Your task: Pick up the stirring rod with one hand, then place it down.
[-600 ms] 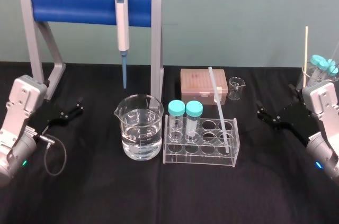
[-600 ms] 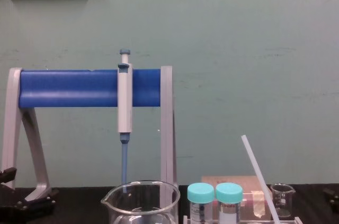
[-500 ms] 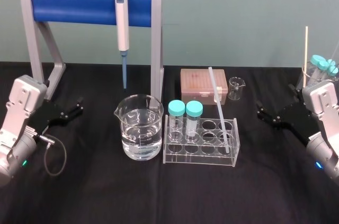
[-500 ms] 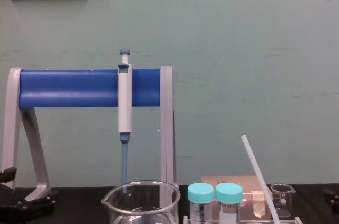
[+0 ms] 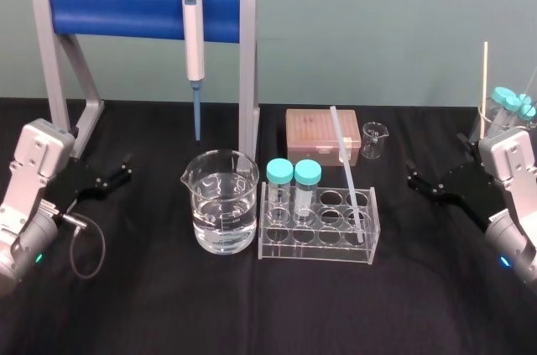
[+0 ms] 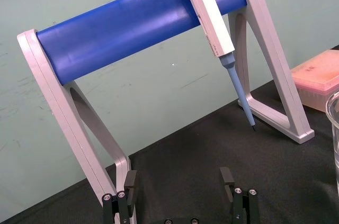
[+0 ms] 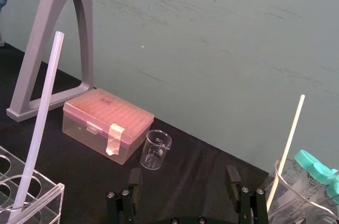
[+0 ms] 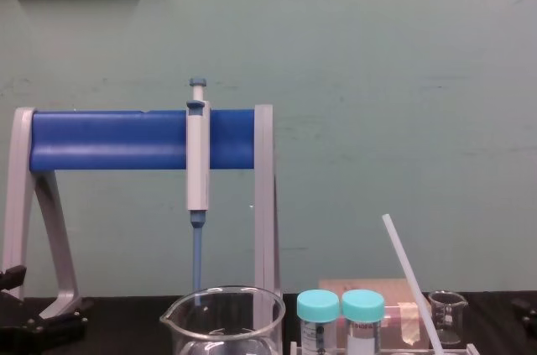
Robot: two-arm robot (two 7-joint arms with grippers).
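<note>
On black table (image 5: pixel 252 313), stirring rod (image 5: pixel 347 174) (green wall (image 5: pixel 377 28))

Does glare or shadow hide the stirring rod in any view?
Head view: no; rod reads plainly on the black table, glints sit on the beaker. Right wrist view: evenly lit, unshadowed. Chest view: pale against the wall, no glare.

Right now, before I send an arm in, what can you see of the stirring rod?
The stirring rod is a long, thin, straight, translucent-white stick with a blunt top. It stands tilted in the clear tube rack, lower end in a hole at its right end, top leaning left. Only the rack touches it; the left gripper and right gripper, jaws open, sit apart at either side.
</note>
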